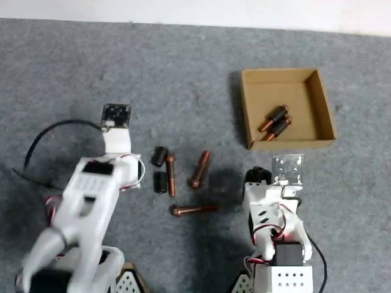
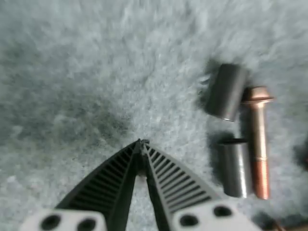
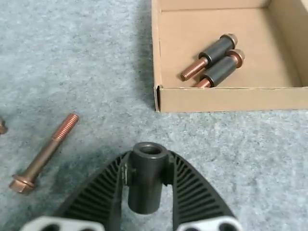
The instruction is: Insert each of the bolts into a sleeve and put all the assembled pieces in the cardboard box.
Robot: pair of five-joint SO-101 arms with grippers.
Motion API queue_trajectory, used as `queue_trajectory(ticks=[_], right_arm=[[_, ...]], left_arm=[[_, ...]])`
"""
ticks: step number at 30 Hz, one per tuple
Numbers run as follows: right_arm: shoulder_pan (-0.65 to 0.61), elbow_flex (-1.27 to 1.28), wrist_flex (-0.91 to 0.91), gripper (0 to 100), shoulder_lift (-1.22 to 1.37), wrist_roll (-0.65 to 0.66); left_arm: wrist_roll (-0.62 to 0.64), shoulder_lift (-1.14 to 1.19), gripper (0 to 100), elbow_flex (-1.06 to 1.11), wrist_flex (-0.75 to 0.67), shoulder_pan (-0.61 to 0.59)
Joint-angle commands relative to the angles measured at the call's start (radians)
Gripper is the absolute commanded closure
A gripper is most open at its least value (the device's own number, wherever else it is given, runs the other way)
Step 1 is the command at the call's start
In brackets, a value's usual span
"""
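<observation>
My right gripper (image 3: 147, 166) is shut on a dark sleeve (image 3: 146, 178), held upright just in front of the cardboard box (image 3: 231, 98). Two assembled pieces (image 3: 210, 54) (image 3: 220, 69) lie side by side inside the box (image 1: 269, 91). My left gripper (image 2: 141, 144) is shut and holds nothing, low over the carpet. To one side of it lie two loose sleeves (image 2: 226, 91) (image 2: 235, 167) and a copper bolt (image 2: 258, 142). The high view shows three loose bolts (image 1: 170, 174) (image 1: 200, 169) (image 1: 193, 209) between the arms, with the two sleeves (image 1: 160, 156) (image 1: 160, 182) left of them.
Grey carpet (image 1: 183, 73) covers the table. A black cable (image 1: 43, 137) loops at the far left. Open carpet lies behind the bolts and left of the box. One bolt (image 3: 45, 152) lies close beside my right gripper.
</observation>
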Motion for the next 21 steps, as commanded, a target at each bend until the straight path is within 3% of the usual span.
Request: queue_trajectory(ticks=[1,7,12,21], right_arm=[[0.01,-0.004,-0.001,99.4,-0.012,0.003],[0.01,-0.004,-0.001,99.4,-0.012,0.003],[0.01,-0.004,-0.001,99.4,-0.012,0.006],[0.01,-0.004,-0.001,99.4,-0.012,0.008]], left_arm=[[-0.008,0.079,99,-0.104,-0.018,-0.024],[-0.009,0.088,99,-0.11,-0.023,-0.048],[-0.003,0.094,99,-0.113,-0.032,-0.185],[-0.002,0.088,99,-0.111,-0.054,-0.099]])
